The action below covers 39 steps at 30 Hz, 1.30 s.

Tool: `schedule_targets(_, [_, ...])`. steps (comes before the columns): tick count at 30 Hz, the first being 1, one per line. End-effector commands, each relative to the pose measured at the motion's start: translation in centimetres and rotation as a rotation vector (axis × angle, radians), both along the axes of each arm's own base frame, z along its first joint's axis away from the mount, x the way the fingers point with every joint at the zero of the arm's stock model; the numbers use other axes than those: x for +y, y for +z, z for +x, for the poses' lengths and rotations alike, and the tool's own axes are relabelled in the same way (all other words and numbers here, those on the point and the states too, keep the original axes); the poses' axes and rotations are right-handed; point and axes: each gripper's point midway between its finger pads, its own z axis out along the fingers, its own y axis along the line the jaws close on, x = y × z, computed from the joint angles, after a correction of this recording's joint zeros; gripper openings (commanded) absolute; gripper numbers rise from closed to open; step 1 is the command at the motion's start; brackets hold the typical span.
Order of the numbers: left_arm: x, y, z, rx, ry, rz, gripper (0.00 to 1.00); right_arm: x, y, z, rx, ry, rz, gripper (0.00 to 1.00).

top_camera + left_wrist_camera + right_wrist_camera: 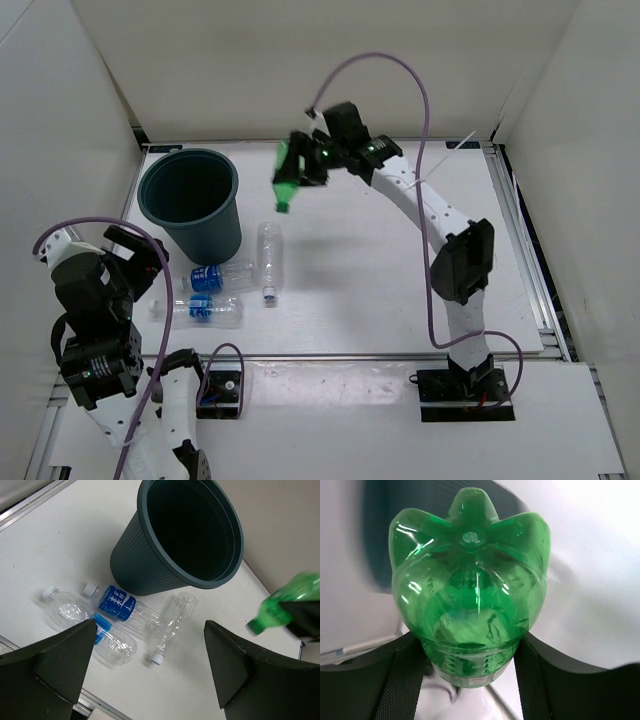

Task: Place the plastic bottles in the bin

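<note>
My right gripper (300, 165) is shut on the green bottle (288, 180), held in the air just right of the bin (190, 200), cap down. The wrist view shows the bottle's base (470, 575) between my fingers (407, 680). The bin (185, 535) stands upright, dark inside. On the table in front of it lie a plain clear bottle (269, 258) with a white cap and two clear bottles with blue labels (215, 277) (205, 309). My left gripper (135, 260) is open and empty, above the table left of these bottles, which show in its view (170, 625) (117, 602) (100, 630).
White walls close in the table on the left, back and right. A metal rail (520, 250) runs along the table's right edge. A purple cable (425, 110) loops above the right arm.
</note>
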Motion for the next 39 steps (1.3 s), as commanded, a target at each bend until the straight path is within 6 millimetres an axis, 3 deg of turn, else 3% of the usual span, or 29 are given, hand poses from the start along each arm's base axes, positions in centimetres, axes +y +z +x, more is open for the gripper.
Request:
schedule_targets(1, [0.3, -0.4, 0.0, 0.020, 0.003, 0.017, 0.99, 7.4, 11.1, -2.4, -0.270, 0.143, 0.236, 0.02])
schedule_targets(3, [0.0, -0.3, 0.1, 0.024, -0.014, 0.009, 0.99, 10.1, 15.1, -3.6, -0.378, 0.175, 0.331, 0.02])
schedule_targets(8, [-0.6, 0.3, 0.1, 0.033, -0.047, -0.006, 0.99, 14.3, 15.6, -2.3, -0.519, 0.104, 0.419, 0.02])
schedule_targets(9, [-1.0, 0.0, 0.3, 0.066, -0.079, -0.012, 0.99, 15.6, 14.3, -1.8, -0.518, 0.086, 0.407, 0.02])
schedule_targets(10, [-1.0, 0.3, 0.4, 0.079, -0.098, 0.004, 0.99, 16.1, 15.9, -1.9, -0.587, 0.086, 0.438, 0.05])
schedule_targets(14, [-1.3, 0.0, 0.1, 0.146, -0.154, 0.042, 0.99, 17.1, 14.0, -0.1, -0.695, 0.026, 0.378, 0.12])
schedule_targets(18, [-1.2, 0.5, -0.2, 0.155, -0.169, 0.083, 0.99, 16.8, 15.2, 1.6, -0.812, -0.029, 0.360, 0.21])
schedule_targets(19, [-1.4, 0.5, -0.1, 0.155, -0.178, 0.084, 0.99, 16.8, 14.8, 1.7, -0.823, -0.022, 0.345, 0.41])
schedule_targets(21, [-1.2, 0.5, -0.2, 0.158, -0.173, 0.093, 0.99, 16.1, 17.3, 0.4, -0.911, 0.009, 0.329, 1.00])
schedule_targets(22, [-1.2, 0.5, -0.2, 0.158, -0.173, 0.093, 0.99, 15.9, 16.7, -0.1, -0.940, 0.022, 0.286, 1.00])
schedule_targets(23, [-1.0, 0.5, -0.2, 0.160, -0.162, 0.098, 0.99, 13.7, 20.0, -0.2, -1.007, -0.073, 0.254, 1.00])
schedule_targets(24, [-0.9, 0.5, -0.2, 0.162, -0.161, 0.103, 0.99, 12.6, 20.7, -0.2, -1.027, -0.116, 0.222, 1.00])
schedule_targets(25, [-0.9, 0.7, -0.1, 0.153, -0.161, 0.106, 0.99, 10.4, 23.5, -0.7, -1.033, -0.183, 0.242, 1.00])
schedule_targets(27, [-0.9, 0.3, -0.1, 0.152, -0.155, 0.095, 0.99, 7.2, 21.5, 1.6, -0.922, -0.246, 0.177, 1.00])
schedule_targets(28, [-0.9, -0.2, 0.1, 0.156, -0.156, 0.093, 0.99, 5.6, 22.2, 1.5, -0.857, -0.258, 0.203, 1.00])
schedule_targets(29, [-0.9, -0.6, 0.3, 0.158, -0.149, 0.079, 0.99, 5.1, 21.4, 1.4, -0.736, -0.262, 0.248, 1.00])
schedule_targets(30, [-0.7, -1.2, 0.3, 0.165, -0.133, 0.069, 0.99, 3.8, 17.6, 2.5, -0.637, -0.236, 0.192, 1.00])
schedule_targets(31, [-0.8, -1.3, 0.3, 0.155, -0.128, 0.064, 0.99, 3.5, 16.5, 1.3, -0.562, -0.163, 0.209, 1.00])
schedule_targets(33, [-0.6, -1.5, 0.5, 0.143, -0.108, 0.050, 0.99, 2.2, 12.6, 1.4, -0.419, -0.154, 0.176, 1.00])
schedule_targets(34, [-0.4, -1.7, 0.8, 0.141, -0.095, 0.045, 0.99, 1.8, 8.5, 0.9, -0.328, -0.124, 0.123, 1.00])
schedule_targets(37, [0.0, -1.8, 0.6, 0.126, -0.023, -0.001, 0.99, 1.5, 3.2, -0.7, -0.194, -0.029, 0.074, 1.00])
schedule_targets(39, [-0.2, -2.9, 0.4, 0.128, -0.001, -0.046, 0.99, 1.6, -0.4, -1.8, -0.106, 0.013, 0.038, 1.00])
